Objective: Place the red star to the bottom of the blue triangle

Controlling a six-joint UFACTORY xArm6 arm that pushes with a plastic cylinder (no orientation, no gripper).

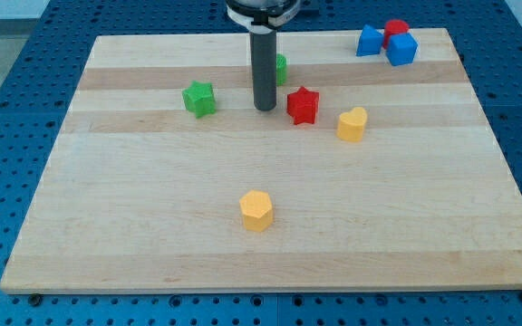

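The red star [303, 105] lies on the wooden board, a little above its middle. My tip [265, 108] stands just to the star's left, with a small gap between them. The blue triangle [368, 42] sits at the view's top right, far up and to the right of the star. The rod rises from the tip to the view's top edge.
A red round block [396, 31] and a blue cube [402, 49] crowd the blue triangle's right side. A green block [281, 69] is partly hidden behind the rod. A green star [199, 98] lies left, a yellow heart [352, 125] right of the red star, a yellow hexagon [256, 211] lower down.
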